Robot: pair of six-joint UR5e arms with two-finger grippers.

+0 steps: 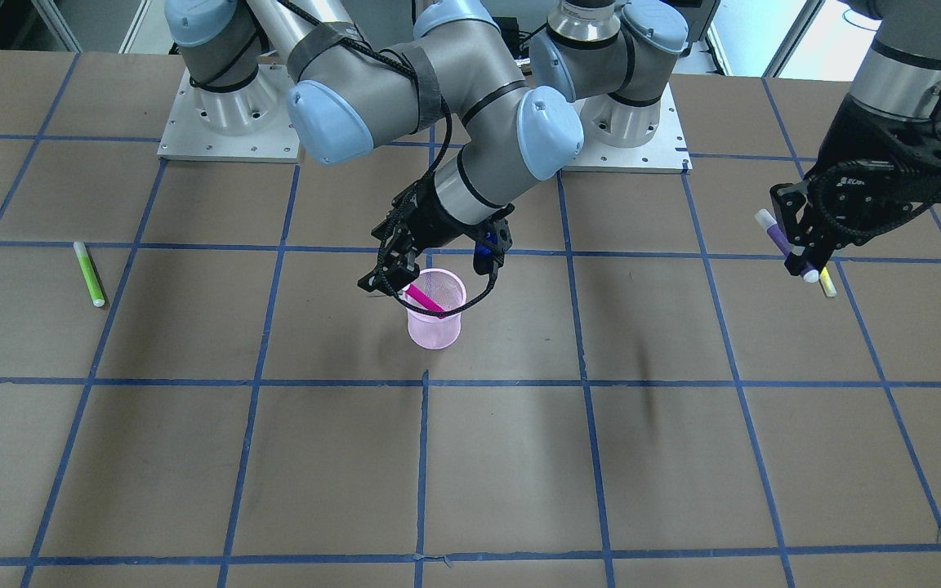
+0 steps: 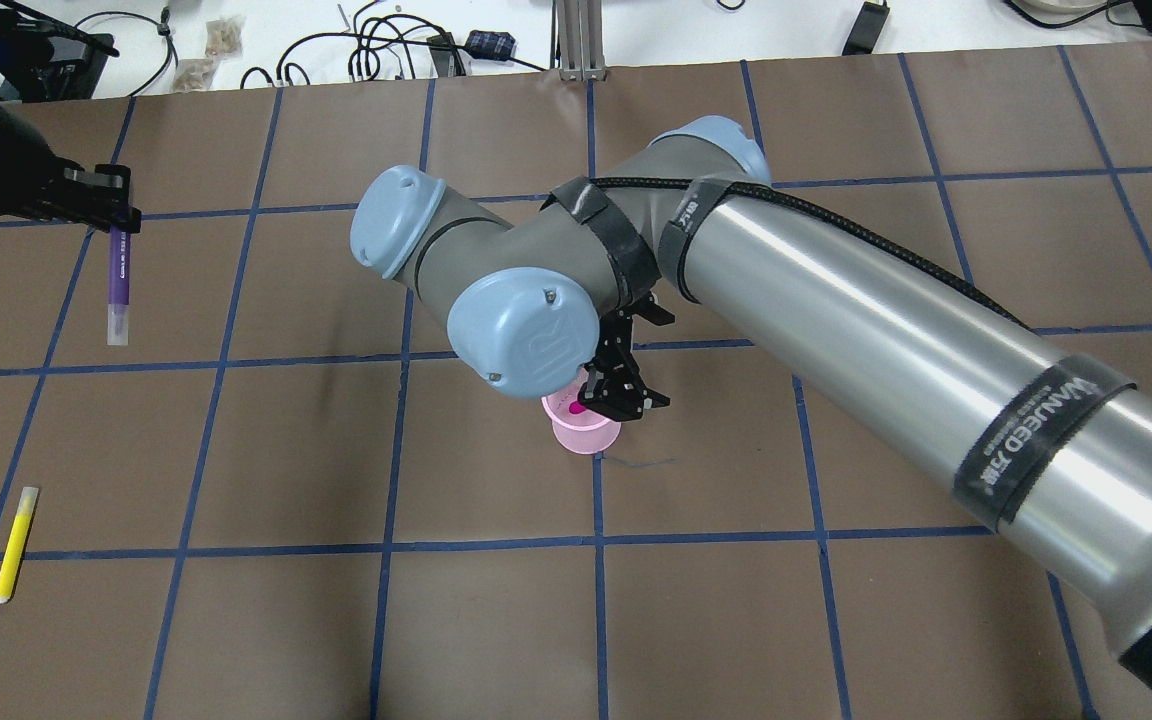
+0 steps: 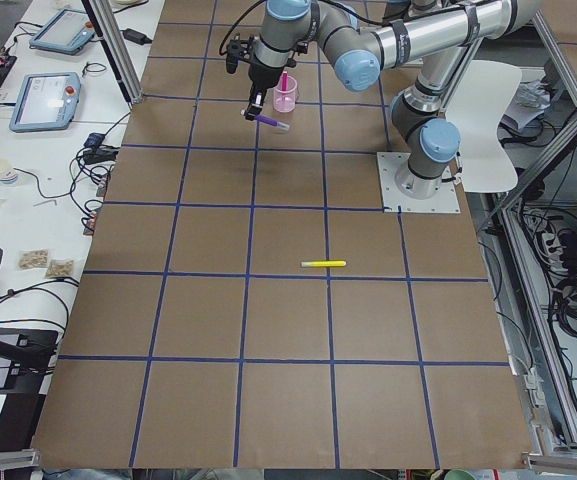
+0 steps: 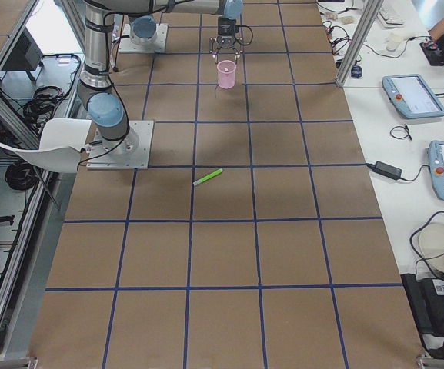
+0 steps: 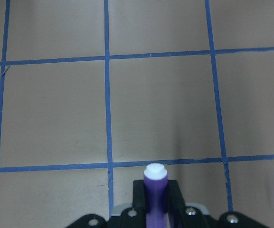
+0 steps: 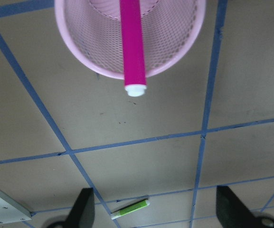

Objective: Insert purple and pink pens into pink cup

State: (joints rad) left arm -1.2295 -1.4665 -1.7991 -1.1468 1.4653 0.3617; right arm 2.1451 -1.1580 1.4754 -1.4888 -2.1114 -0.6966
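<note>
Starting w/ the front-facing view: right hand [image 1: 431, 269] hangs over pink cup [image 1: 435, 327], fingers spread wide either side of the rim, holding nothing. pink pen [image 1: 424, 300] sits inside the cup, slanted against the rim. Cup stands upright near the ctr of tabletop [image 1: 519, 474]. left hand [image 1: 801, 249], at view's right and well apart from the cup, is clamped on purple pen [image 1: 774, 233], which is tilted and off the tabletop. yellow pen [image 1: 827, 283] shows just below that hand. green pen [image 1: 88, 273] lies far off on the other side.

Overhead: left hand [image 2: 111, 210] grips purple pen [image 2: 119, 285] at one end and the rest sticks out free. Right arm's gripper hides part of the cup [image 2: 591, 440], and the pink pen is only a magenta spot in it.

Ext. left: pink pen [image 3: 284, 82] pokes up out of the cup. Yellow pen lies flat, mid-tabletop.

Ext. right: cup [image 4: 227, 73] upright, green pen flat and well apart from it.

Left wrist cam: purple pen [image 5: 155, 190] pinched tight btwn both fingers [image 5: 137, 194], white end pointing out.

Right wrist cam: looks into the mesh cup [image 6: 80, 52]. Pink pen's white tip sticks past the rim. Fingers [image 6: 82, 211] far apart, empty.
</note>
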